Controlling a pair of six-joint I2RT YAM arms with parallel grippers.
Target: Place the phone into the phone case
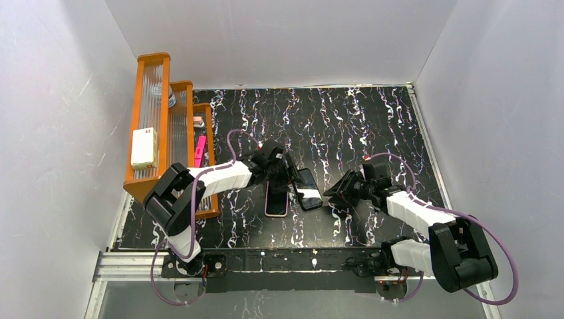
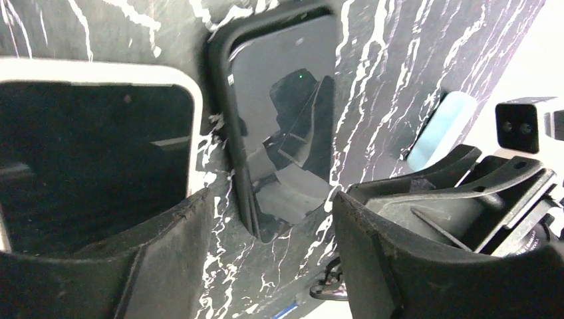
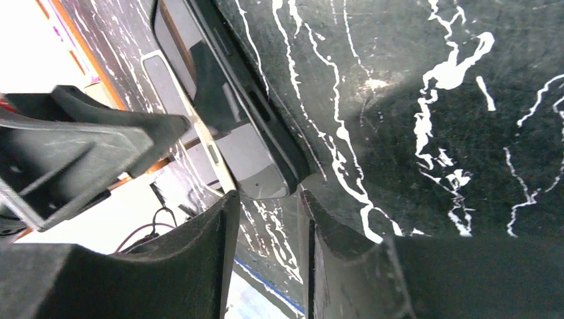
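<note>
- Just beneath the left gripper in the top view, the phone case lies flat on the table. Its pale pink rim frames a dark face that I take for the phone, so the insertion looks largely done.
- To that gripper's right, a black-rimmed handset lies tilted, just beside the case. The right gripper sits low over the table on its far side.
- In the left wrist view, left of the jaws, the pink rim runs unbroken around a glossy dark surface, which suggests the phone is seated. The corners out of frame cannot be checked.
- The left gripper's jaws stand wide apart and hold nothing. The end of the black-rimmed handset shows ahead, between them but ungripped.
- In the right wrist view, the handset's corner lies just ahead of the jaws, and beyond it runs the case's pale side wall with a button.
- The right gripper's jaws are narrowly parted with only table between them, so it grasps nothing.
- What seems left is to make sure every edge of the phone is pressed home in the case, then to draw both arms clear.
</note>
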